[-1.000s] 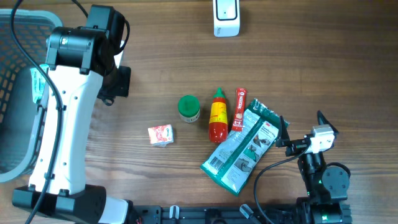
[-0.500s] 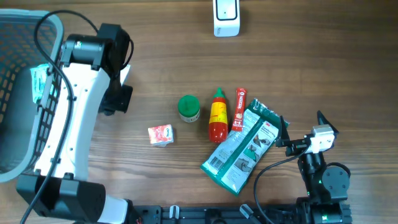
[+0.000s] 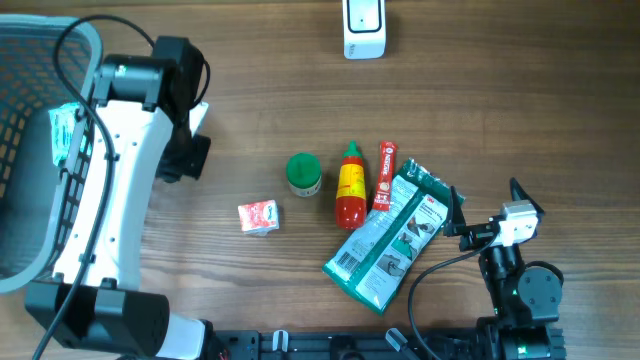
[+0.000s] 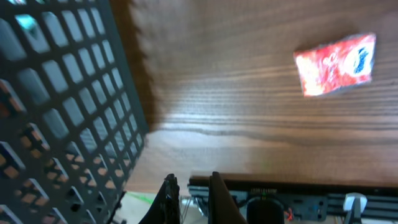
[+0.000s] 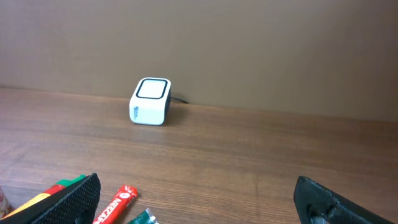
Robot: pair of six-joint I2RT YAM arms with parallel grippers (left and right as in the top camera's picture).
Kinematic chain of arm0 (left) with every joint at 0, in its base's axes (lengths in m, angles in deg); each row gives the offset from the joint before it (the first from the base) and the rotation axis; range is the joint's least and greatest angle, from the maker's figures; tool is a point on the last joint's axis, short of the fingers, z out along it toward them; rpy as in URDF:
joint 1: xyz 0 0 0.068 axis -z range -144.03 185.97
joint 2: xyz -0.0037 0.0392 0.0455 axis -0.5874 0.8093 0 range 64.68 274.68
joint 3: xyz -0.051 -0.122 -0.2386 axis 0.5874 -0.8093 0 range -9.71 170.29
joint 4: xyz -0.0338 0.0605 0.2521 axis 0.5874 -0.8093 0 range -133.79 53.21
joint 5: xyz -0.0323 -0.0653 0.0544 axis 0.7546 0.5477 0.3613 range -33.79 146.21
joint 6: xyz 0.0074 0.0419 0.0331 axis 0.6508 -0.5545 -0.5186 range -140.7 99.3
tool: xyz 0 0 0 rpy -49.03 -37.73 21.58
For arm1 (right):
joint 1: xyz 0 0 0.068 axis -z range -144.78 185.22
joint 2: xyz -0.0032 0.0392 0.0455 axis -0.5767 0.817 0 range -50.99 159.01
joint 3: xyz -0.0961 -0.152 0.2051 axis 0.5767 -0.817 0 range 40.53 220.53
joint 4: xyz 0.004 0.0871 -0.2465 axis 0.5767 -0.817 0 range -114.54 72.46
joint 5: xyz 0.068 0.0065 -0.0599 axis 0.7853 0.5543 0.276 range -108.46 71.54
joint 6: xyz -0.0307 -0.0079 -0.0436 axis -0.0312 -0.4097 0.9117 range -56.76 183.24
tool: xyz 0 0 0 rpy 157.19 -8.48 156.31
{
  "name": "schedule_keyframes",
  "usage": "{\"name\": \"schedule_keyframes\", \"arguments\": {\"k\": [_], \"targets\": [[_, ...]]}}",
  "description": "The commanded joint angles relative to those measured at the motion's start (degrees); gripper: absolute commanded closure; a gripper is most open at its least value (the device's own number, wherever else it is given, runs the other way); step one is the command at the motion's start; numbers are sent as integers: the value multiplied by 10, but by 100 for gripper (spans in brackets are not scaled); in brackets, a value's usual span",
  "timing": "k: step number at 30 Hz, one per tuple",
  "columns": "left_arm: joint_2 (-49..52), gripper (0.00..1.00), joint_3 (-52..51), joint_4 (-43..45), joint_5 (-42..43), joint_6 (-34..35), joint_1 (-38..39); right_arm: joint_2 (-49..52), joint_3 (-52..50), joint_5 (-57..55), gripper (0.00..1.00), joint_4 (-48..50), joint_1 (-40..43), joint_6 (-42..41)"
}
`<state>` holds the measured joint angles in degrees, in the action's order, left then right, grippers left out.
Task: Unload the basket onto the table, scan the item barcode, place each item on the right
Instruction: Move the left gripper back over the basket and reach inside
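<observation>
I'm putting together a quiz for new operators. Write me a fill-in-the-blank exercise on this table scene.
1. The red-and-yellow squeeze bottle lies between the green-lidded round jar and a slim stick packet coloured ____.
2. The left gripper has its fingers ____, holding nothing.
3. The right gripper stands ____, facing the white cube-shaped scanner.
4. The grey mesh basket sits beside the ____ arm.

Missing words: red; shut; open; left.
</observation>
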<state>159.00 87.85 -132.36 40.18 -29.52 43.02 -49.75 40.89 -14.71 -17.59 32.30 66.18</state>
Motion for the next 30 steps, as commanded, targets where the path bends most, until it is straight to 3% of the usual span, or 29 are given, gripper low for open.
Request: {"name": "schedule_keyframes", "arguments": {"k": [1, 8, 15, 22, 23, 25, 26, 27, 29, 30], "targets": [[0, 96, 38, 6, -3, -13, -2, 0, 0, -8, 0, 1, -3, 5], [1, 96, 38, -10, -4, -13, -2, 0, 0, -8, 0, 1, -3, 5], [0, 96, 42, -7, -94, -15, -2, 0, 0, -8, 0, 1, -3, 5], [-14, 96, 124, 6, -80, -13, -1, 0, 0, -8, 0, 1, -3, 5], [-16, 82, 142, 6, -69, -12, -1, 0, 0, -8, 0, 1, -3, 5], [-22, 27, 176, 6, -45, -3, -1, 0, 0, -8, 0, 1, -3, 5], [-26, 16, 189, 6, -38, 1, -2, 0, 0, -8, 0, 1, -3, 5], [-29, 22, 197, 6, -34, 0, -2, 0, 0, -8, 0, 1, -3, 5], [-38, 96, 209, 6, -33, 0, -2, 0, 0, -8, 0, 1, -3, 5], [-42, 96, 209, 6, -33, 0, -2, 0, 0, -8, 0, 1, -3, 5]]}}
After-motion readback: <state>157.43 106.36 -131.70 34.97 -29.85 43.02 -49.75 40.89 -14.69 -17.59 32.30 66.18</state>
